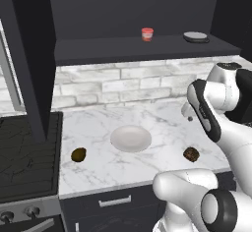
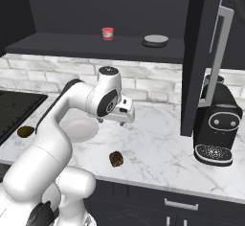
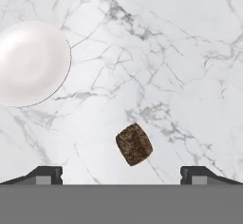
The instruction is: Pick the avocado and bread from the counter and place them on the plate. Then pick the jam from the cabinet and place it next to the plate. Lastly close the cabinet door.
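Observation:
The white plate (image 1: 130,138) lies empty in the middle of the marble counter (image 1: 98,123). The olive avocado (image 1: 78,154) rests to its left near the stove, and the dark brown bread (image 1: 191,154) to its right near the front edge. My gripper (image 3: 121,174) hovers open above the counter, its fingertips (image 3: 47,174) wide apart with nothing between them; the bread (image 3: 134,144) lies just beyond them and the plate (image 3: 31,64) off to one side. The red jam (image 1: 147,34) stands on the shelf of the open cabinet (image 1: 142,49).
A grey flat disc (image 1: 196,37) sits on the shelf right of the jam. The open cabinet doors (image 1: 29,54) (image 2: 201,52) hang out over the counter at both sides. A black stove (image 1: 24,162) adjoins on the left, a coffee machine (image 2: 217,129) on the right.

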Controlling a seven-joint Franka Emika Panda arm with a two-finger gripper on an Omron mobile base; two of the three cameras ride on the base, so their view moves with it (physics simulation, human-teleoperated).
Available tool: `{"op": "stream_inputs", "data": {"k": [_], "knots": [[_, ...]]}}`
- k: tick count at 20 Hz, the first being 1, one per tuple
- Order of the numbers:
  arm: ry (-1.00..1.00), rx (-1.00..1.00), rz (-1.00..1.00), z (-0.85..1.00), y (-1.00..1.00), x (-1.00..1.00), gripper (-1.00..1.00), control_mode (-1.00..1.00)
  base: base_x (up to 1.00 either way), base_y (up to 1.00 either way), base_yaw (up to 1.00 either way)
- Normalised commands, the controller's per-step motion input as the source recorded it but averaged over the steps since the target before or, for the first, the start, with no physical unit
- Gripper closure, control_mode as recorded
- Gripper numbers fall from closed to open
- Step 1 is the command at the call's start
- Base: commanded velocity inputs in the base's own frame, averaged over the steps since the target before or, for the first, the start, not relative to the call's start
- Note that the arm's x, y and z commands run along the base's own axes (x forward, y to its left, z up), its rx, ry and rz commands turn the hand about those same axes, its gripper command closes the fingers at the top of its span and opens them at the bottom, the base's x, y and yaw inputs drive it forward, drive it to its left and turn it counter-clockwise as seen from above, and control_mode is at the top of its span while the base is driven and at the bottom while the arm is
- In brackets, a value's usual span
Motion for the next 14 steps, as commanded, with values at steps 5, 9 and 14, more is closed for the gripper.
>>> {"op": "stream_inputs", "data": {"k": [5, 9, 14], "knots": [[0.01, -0.05, 0.03, -0.57, -0.09, -0.11, -1.00, -1.00, 0.00, 0.00, 0.00], [0.01, -0.05, 0.09, -0.54, -0.02, 0.00, -1.00, -1.00, 0.00, 0.00, 0.00], [0.00, -0.04, 0.10, -0.52, -0.03, 0.00, -1.00, -1.00, 0.00, 0.00, 0.00]]}}
